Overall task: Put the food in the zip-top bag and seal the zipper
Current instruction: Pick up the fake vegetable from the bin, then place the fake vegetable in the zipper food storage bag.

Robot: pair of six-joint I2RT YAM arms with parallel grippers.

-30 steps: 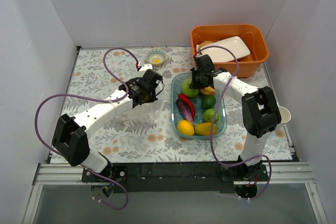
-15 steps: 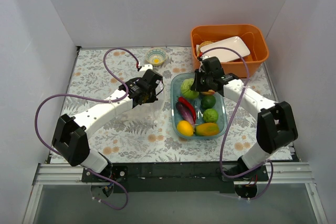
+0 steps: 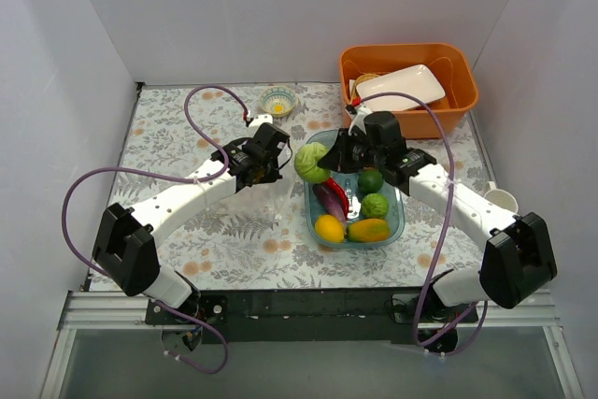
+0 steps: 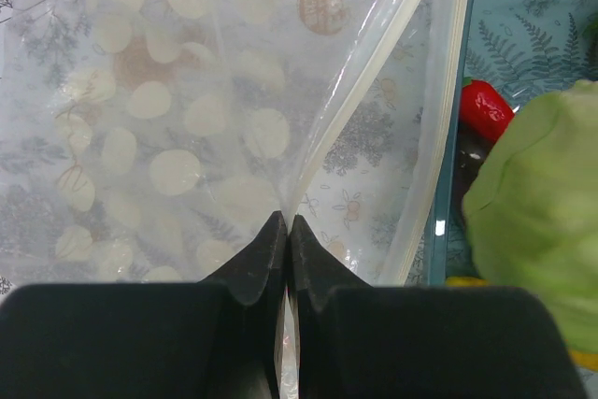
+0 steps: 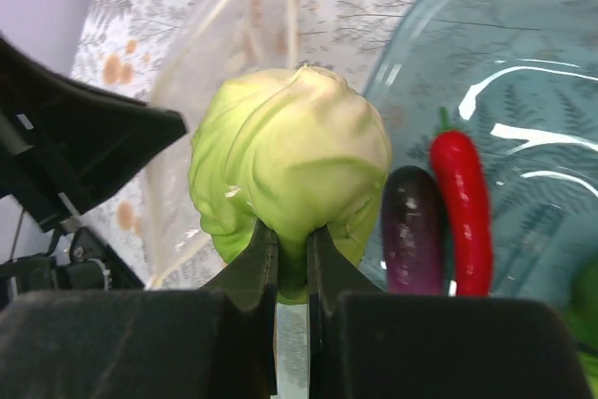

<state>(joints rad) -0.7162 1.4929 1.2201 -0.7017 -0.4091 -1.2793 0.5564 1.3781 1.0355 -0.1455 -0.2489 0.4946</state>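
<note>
My right gripper (image 3: 329, 160) (image 5: 291, 231) is shut on the green cabbage (image 3: 311, 163) (image 5: 290, 161) and holds it in the air over the left rim of the blue tray (image 3: 396, 227), facing the bag. My left gripper (image 3: 269, 167) (image 4: 285, 221) is shut on the mouth edge of the clear zip-top bag (image 4: 168, 128), right at the whitish zipper (image 4: 374, 72), and holds it up. The bag also shows in the right wrist view (image 5: 234, 35). In the tray lie the red chilli (image 3: 334, 184), purple eggplant (image 3: 326, 199), yellow lemon (image 3: 329, 227), orange mango (image 3: 367, 229) and two limes (image 3: 372, 181). The peach is hidden.
An orange bin (image 3: 460, 105) with a white plate (image 3: 402, 87) stands at the back right. A small bowl (image 3: 278, 100) sits at the back centre. A white cup (image 3: 501, 201) stands by the right wall.
My right gripper has lifted the cabbage out of the tray and carried it left toward the bag's mouth. The left arm has stayed where it was.
</note>
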